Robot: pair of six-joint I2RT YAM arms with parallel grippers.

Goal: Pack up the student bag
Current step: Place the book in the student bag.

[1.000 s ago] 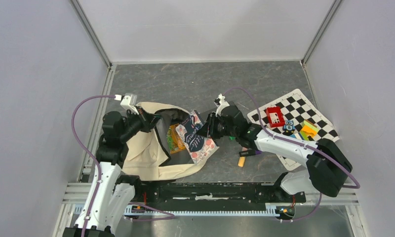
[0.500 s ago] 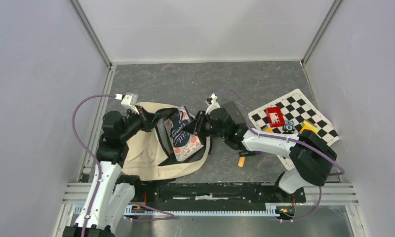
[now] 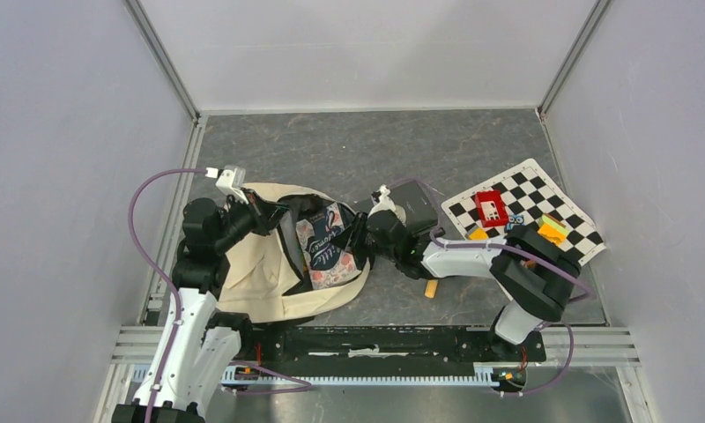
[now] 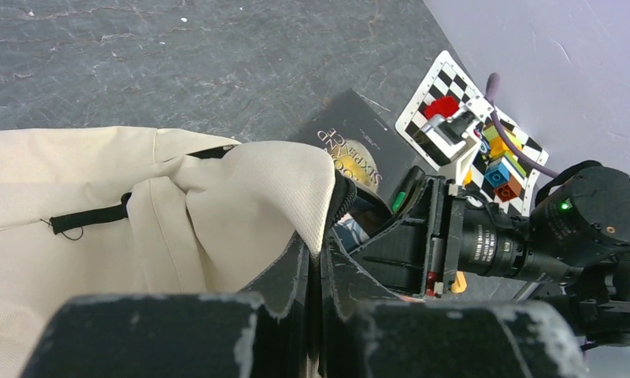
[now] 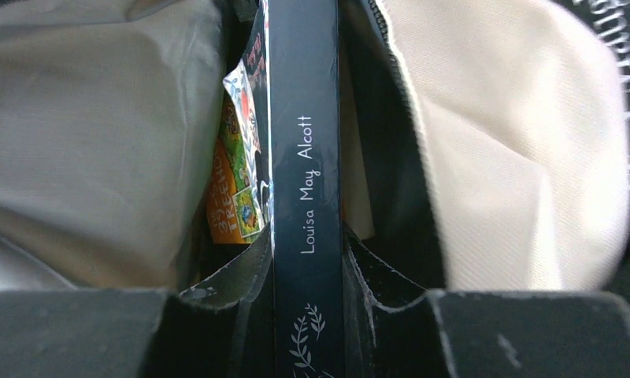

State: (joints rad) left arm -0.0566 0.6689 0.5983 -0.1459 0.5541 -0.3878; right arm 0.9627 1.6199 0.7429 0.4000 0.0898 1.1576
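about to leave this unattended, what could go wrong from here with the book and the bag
1. The left jaws pinch only a fold of the student bag at its mouth; if the fabric slips, the opening may close on the Alcott book.
2. An orange book already sits inside beside it; the cover held in the right jaws could snag on it.

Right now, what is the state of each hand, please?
Left hand: closed, pinching the rim of the large cream fabric backpack.
Right hand: closed on the thin dark blue book.
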